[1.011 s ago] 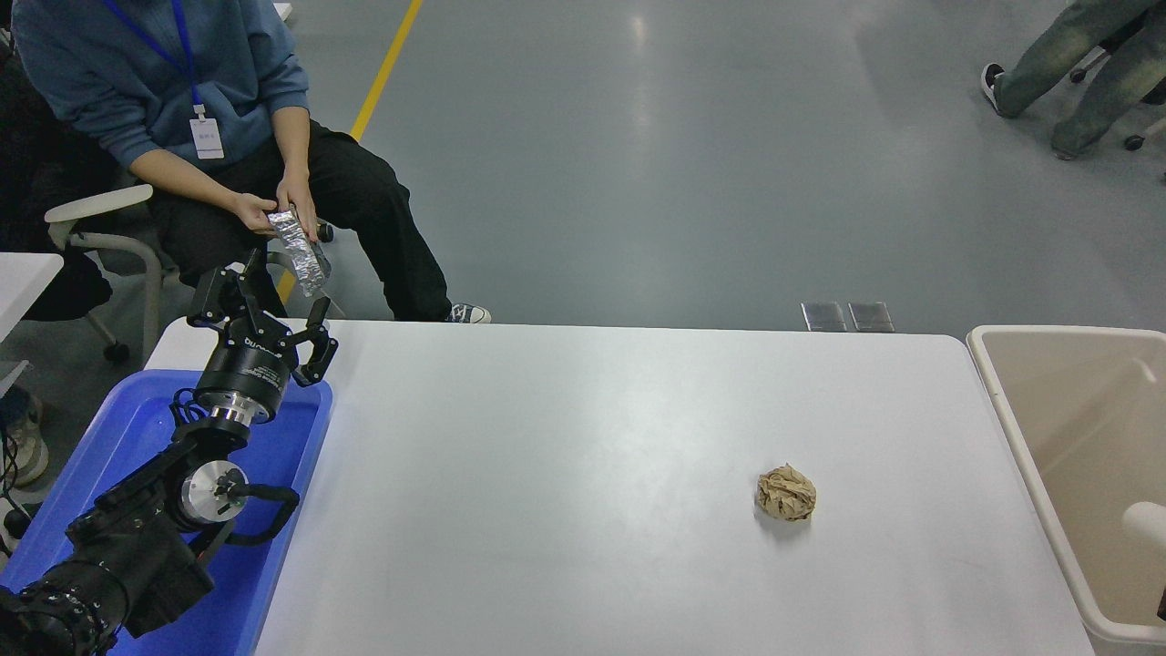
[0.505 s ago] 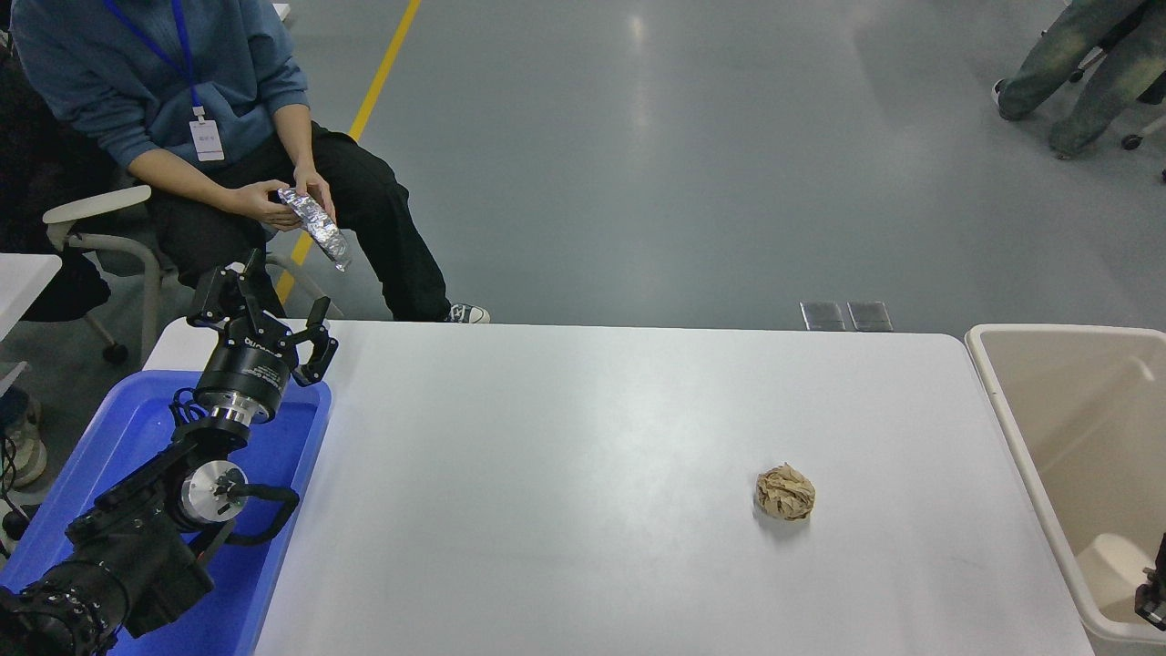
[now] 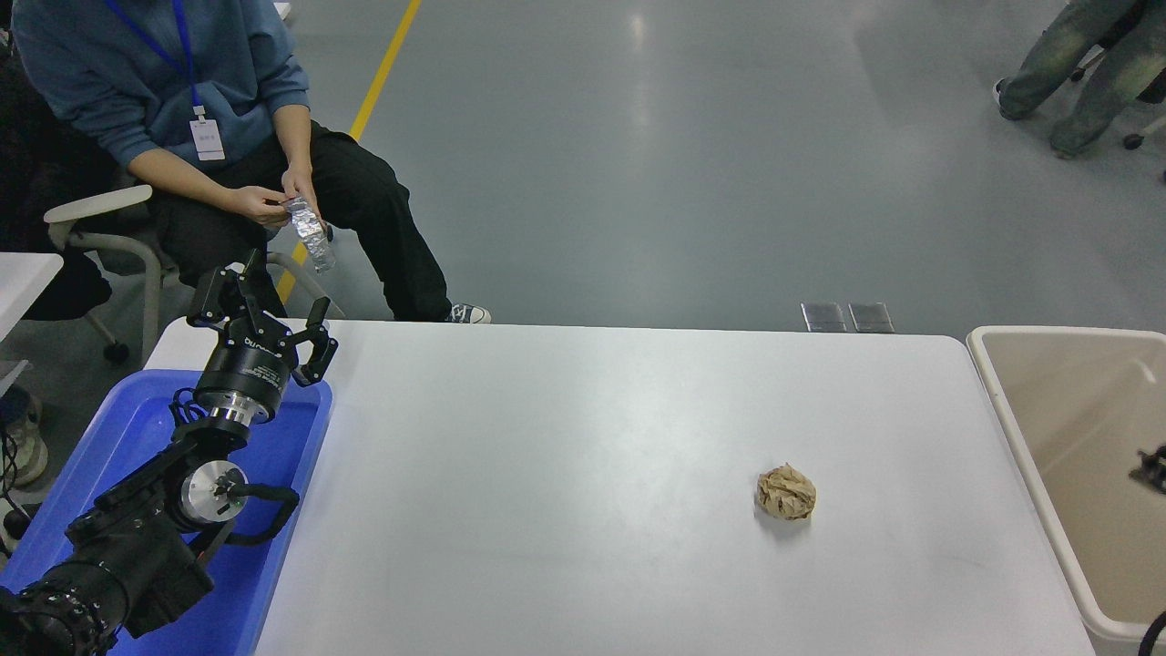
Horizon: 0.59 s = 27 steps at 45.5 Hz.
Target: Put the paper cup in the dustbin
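A grey shop floor lies beyond my white rectangular table [image 3: 583,410]. At three o'clock stands the large beige plastic dustbin [image 3: 1020,437]; only a sliver of my right gripper [image 3: 1150,469] shows over it, jaws unreadable. No paper cup is visible, so I judge disposal finished; next, withdraw. My left gripper [image 3: 260,305] hangs wide at nine o'clock.

Your table [image 3: 565,437] lies wide open bar one brown paper ball [image 3: 786,493] right of centre; the dustbin [image 3: 1011,410] mouth is unblocked, apart from a black tip at the right edge.
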### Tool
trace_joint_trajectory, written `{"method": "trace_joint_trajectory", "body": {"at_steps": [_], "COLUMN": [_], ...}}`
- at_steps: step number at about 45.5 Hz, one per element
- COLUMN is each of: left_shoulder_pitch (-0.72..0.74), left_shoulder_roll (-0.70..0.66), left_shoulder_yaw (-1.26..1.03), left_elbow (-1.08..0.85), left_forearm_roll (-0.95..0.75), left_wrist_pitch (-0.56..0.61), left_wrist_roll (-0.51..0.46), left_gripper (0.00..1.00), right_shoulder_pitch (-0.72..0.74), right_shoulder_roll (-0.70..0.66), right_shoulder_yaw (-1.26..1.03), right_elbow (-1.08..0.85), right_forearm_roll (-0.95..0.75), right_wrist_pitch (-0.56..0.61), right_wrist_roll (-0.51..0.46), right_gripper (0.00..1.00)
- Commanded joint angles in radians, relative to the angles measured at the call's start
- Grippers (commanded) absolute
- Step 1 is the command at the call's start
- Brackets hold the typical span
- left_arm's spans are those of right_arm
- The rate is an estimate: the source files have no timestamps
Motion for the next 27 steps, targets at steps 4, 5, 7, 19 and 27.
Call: {"method": "trace_joint_trajectory", "body": {"at_steps": [4, 5, 7, 19, 27], "left_shoulder_pitch": [0.000, 0.000, 0.000, 0.000, 0.000], "left_shoulder_roll": [0.000, 0.000, 0.000, 0.000, 0.000], "left_shoulder_yaw": [0.002, 0.000, 0.000, 0.000, 0.002], "left_elbow": [0.000, 0.000, 0.000, 0.000, 0.000], "left_forearm_roll": [0.000, 0.000, 0.000, 0.000, 0.000], "left_wrist_pitch": [0.001, 0.001, -0.001, 0.001, 0.001], "left_wrist_roll": [0.000, 0.000, 0.000, 0.000, 0.000], "left_gripper": [1.00, 1.00, 1.00, 1.00, 1.00], "right_shoulder_pitch": [0.139, 0.140, 0.140, 0.139, 0.130], "right_shoulder_roll": [-0.003, -0.004, -0.006, -0.001, 0.059], "right_shoulder_yaw": [0.078, 0.093, 0.113, 0.181, 0.184], "right_elbow": [0.091, 0.112, 0.157, 0.422, 0.559], "right_forearm_roll": [0.004, 0.004, 0.004, 0.001, -0.001], "right_wrist_pitch": [0.176, 0.184, 0.194, 0.302, 0.372], "right_wrist_roll": [0.005, 0.008, 0.010, 0.074, 0.145], "right_gripper": [1.00, 1.00, 1.00, 1.00, 1.00]}}
